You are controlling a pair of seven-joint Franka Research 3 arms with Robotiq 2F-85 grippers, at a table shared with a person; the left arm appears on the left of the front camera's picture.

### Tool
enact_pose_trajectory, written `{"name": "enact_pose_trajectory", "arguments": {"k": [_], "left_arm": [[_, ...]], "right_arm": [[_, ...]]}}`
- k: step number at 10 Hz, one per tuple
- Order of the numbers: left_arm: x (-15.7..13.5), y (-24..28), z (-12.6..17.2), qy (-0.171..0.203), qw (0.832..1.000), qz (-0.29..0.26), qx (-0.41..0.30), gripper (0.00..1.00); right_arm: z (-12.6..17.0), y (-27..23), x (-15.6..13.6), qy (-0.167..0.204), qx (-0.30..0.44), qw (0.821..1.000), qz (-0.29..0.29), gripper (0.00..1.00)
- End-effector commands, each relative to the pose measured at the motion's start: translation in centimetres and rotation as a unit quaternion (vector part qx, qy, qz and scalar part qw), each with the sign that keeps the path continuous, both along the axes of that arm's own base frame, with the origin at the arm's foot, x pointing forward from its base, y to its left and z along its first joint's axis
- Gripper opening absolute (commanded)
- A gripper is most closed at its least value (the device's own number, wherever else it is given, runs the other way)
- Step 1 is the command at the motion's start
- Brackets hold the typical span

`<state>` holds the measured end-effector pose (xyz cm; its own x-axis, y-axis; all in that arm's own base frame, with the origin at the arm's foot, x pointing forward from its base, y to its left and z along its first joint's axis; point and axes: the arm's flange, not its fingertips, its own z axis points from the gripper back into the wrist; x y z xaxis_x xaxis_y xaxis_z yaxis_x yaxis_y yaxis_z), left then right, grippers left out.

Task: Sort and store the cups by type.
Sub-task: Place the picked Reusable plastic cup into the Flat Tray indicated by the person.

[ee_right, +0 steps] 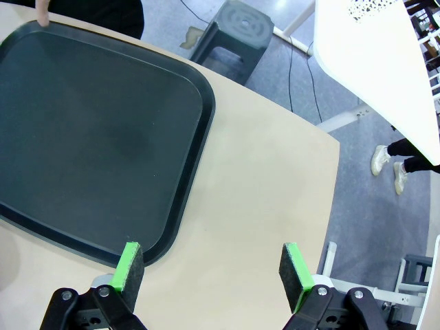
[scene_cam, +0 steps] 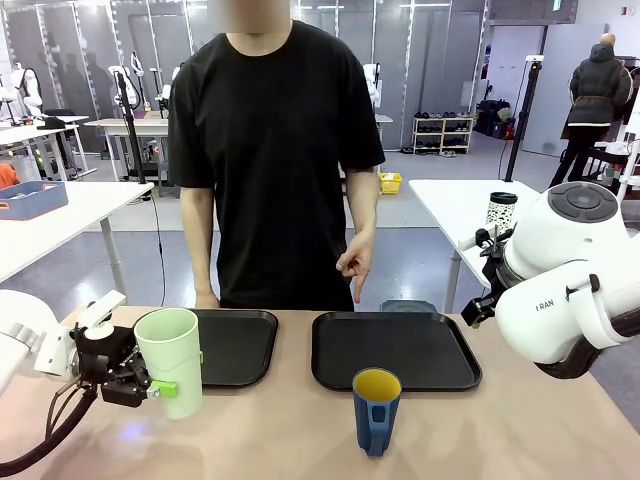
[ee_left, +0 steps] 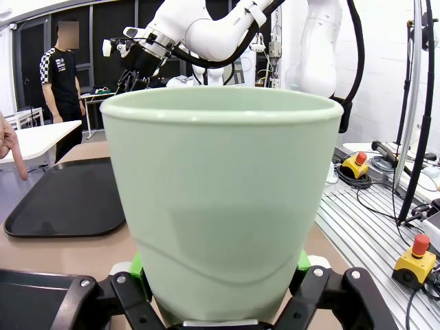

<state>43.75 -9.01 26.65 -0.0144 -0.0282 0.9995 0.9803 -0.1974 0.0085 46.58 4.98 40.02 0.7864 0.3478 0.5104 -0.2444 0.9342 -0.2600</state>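
My left gripper [scene_cam: 168,385] is shut on the tall mint-green tumbler [scene_cam: 170,360] at the table's front left, a green pad on each side of its lower wall. In the left wrist view the tumbler [ee_left: 223,199] sits upright between the pads [ee_left: 137,267]. The dark blue mug [scene_cam: 376,410] with its yellow inside stands free at the front centre, just before the right black tray [scene_cam: 440,372]. My right gripper [ee_right: 213,268] hangs open over bare tabletop beside that tray's [ee_right: 89,137] corner, with nothing between its fingers.
A second black tray [scene_cam: 240,345] lies just behind the tumbler. The person stands at the far edge, one hand [scene_cam: 355,265] pointing down at the right tray. A white speckled cup [scene_cam: 501,210] stands on a side table. A stool [ee_right: 237,27] sits past the table's corner.
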Motion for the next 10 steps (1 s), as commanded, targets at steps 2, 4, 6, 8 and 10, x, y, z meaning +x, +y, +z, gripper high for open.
{"name": "enact_pose_trajectory", "arguments": {"k": [2, 4, 6, 8, 10], "left_arm": [[0.3, 0.1, 0.1, -0.005, 1.0, -0.004, 0.002, 0.58], [0.3, 0.1, 0.1, -0.005, 1.0, -0.004, 0.002, 0.58], [0.3, 0.1, 0.1, -0.005, 1.0, -0.004, 0.002, 0.58], [-0.1, -0.7, -0.1, -0.006, 1.0, -0.003, 0.01, 0.83], [-0.2, -3.2, 0.4, -0.007, 1.0, -0.017, 0.005, 0.83]], "right_arm": [[0.0, 0.0, 0.1, -0.001, 0.001, 1.0, 0.001, 1.0], [0.0, 0.0, 0.1, -0.001, 0.001, 1.0, 0.001, 1.0], [0.0, 0.0, 0.1, -0.001, 0.001, 1.0, 0.001, 1.0], [0.0, 0.0, 0.1, -0.001, 0.001, 1.0, 0.001, 1.0], [0.0, 0.0, 0.1, -0.001, 0.001, 1.0, 0.001, 1.0]]}}
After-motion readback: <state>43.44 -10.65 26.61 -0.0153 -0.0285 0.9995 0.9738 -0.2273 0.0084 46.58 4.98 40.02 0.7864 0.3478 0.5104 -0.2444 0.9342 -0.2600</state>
